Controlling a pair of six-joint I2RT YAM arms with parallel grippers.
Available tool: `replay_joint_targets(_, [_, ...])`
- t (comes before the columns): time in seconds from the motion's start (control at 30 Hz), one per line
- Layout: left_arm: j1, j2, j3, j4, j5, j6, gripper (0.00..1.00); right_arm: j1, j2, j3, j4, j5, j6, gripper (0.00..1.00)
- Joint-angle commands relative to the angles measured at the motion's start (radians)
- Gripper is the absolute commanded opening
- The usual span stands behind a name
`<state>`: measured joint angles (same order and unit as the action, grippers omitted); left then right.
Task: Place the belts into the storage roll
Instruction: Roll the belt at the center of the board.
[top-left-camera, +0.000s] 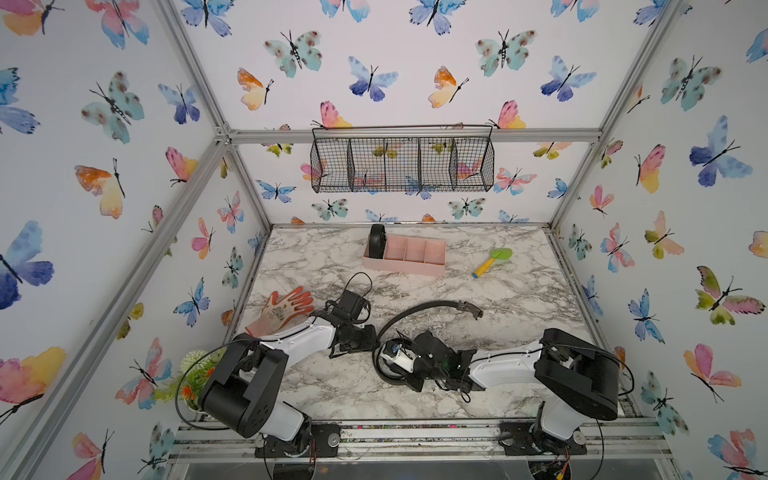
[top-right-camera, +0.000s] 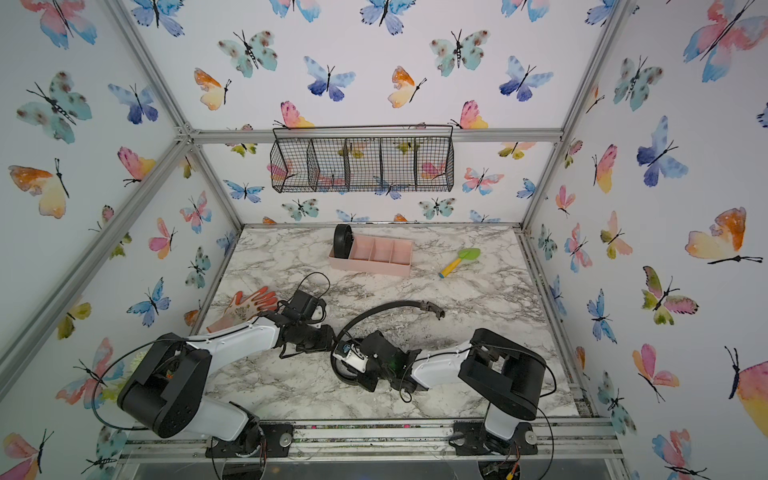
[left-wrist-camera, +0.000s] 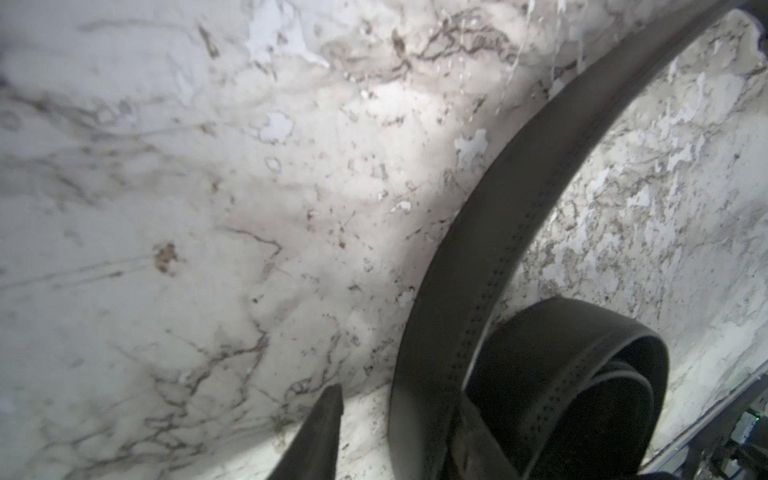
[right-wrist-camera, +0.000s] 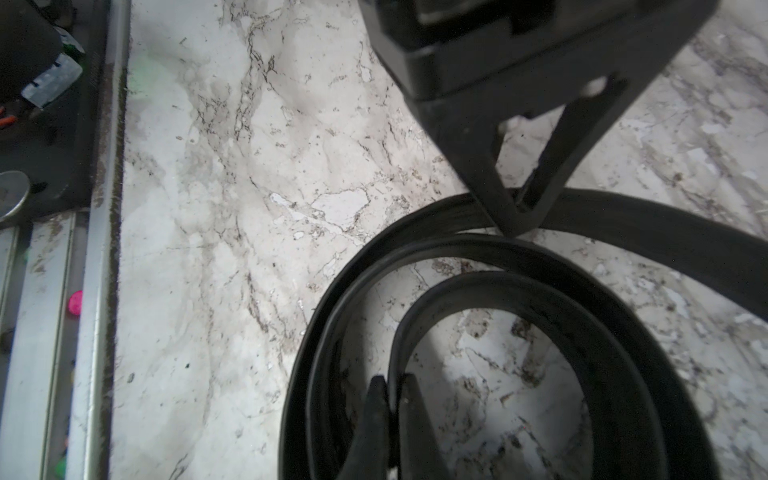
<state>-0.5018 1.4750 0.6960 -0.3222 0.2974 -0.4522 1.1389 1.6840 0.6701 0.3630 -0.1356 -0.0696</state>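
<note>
Black leather-like belts are what I am counting first, and I am finding two. One rolled belt (top-left-camera: 377, 241) is standing on edge in the storage roll (top-left-camera: 415, 268), filling the end compartment on my left arm's side and poking above the rim. It is the only thing I am seeing in that pink tray's four compartments. The tray's long axis is running across the marble table (top-left-camera: 519, 332) near the back wall, slightly skewed.

The loose belt (top-left-camera: 415, 309) is lying on the table near the front, coiled in a few turns between the two arms. Its free length is arcing away toward the back and right, with the buckle (top-left-camera: 471, 309) pointing right.

The right gripper (right-wrist-camera: 394, 380) is clenching the coil's innermost turn between its fingers (right-wrist-camera: 376, 415). The left gripper (right-wrist-camera: 519, 218) is straddling the outer strap. I cannot tell whether it is actually pinching it, since one finger (left-wrist-camera: 316, 436) is showing a gap beside the strap in its own wrist view.

One wire basket (top-left-camera: 401, 164) is hanging on the back wall, with only wallpaper showing through its mesh. One orange glove (top-left-camera: 286, 309) and one green toy shovel (top-left-camera: 492, 261) are lying on the table.
</note>
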Motion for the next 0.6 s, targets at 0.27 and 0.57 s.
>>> replay_joint_targets(0.27, [-0.016,0.052,0.102,-0.112,-0.130,0.048,0.06,0.005,0.001,0.121,-0.252,-0.063,-0.041,0.03])
replay_joint_targets(0.57, [-0.011,0.188,0.314,-0.170,-0.123,0.106,0.04,0.010,0.043,0.163,-0.325,-0.177,-0.084,0.03])
